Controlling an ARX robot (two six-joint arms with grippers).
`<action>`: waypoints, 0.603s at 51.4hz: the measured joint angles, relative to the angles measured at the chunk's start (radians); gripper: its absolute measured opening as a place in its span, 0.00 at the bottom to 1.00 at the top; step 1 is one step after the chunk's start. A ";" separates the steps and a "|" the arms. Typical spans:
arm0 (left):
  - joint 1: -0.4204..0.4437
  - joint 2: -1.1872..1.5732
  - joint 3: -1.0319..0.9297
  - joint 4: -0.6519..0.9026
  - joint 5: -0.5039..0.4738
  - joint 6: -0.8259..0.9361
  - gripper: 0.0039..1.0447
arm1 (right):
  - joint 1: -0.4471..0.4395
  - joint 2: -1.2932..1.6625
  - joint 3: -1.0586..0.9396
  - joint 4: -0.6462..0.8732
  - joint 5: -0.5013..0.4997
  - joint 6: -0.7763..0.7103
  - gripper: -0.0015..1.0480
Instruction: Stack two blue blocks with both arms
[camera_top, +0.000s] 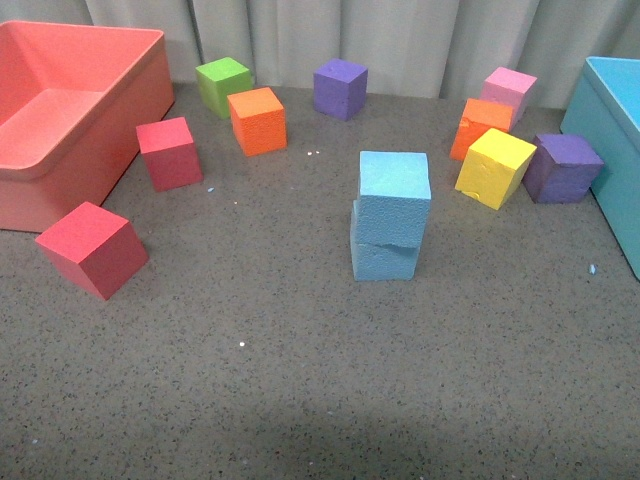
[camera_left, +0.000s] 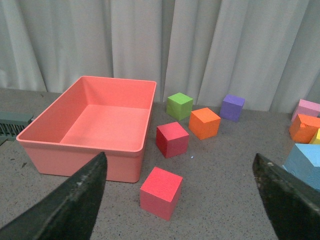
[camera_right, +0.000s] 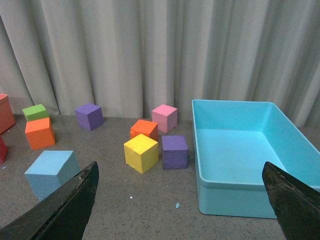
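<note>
Two sky-blue foam cubes stand stacked in the middle of the table in the front view. The upper blue block (camera_top: 394, 195) sits slightly askew and shifted right on the lower blue block (camera_top: 383, 258). Neither arm shows in the front view. My left gripper (camera_left: 179, 156) is open and empty, high over the table, with the stack's upper block (camera_left: 306, 165) at the frame's edge. My right gripper (camera_right: 180, 165) is open and empty, and the blue stack (camera_right: 52, 172) is partly hidden behind one finger (camera_right: 70, 210).
A salmon bin (camera_top: 60, 170) stands at far left and a turquoise bin (camera_top: 615, 140) at far right. Two red cubes (camera_top: 92, 248) (camera_top: 168, 152) lie left. Green (camera_top: 223, 84), orange (camera_top: 257, 120), purple (camera_top: 340, 87), pink (camera_top: 508, 92), yellow (camera_top: 495, 166) and purple (camera_top: 562, 167) cubes lie behind.
</note>
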 joint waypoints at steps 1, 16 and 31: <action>0.000 0.000 0.000 0.000 0.000 0.000 0.85 | 0.000 0.000 0.000 0.000 0.000 0.000 0.91; 0.000 0.000 0.000 0.000 0.000 0.002 0.94 | 0.000 0.000 0.000 0.000 0.000 0.000 0.91; 0.000 0.000 0.000 0.000 0.000 0.002 0.94 | 0.000 0.000 0.000 0.000 0.000 0.000 0.91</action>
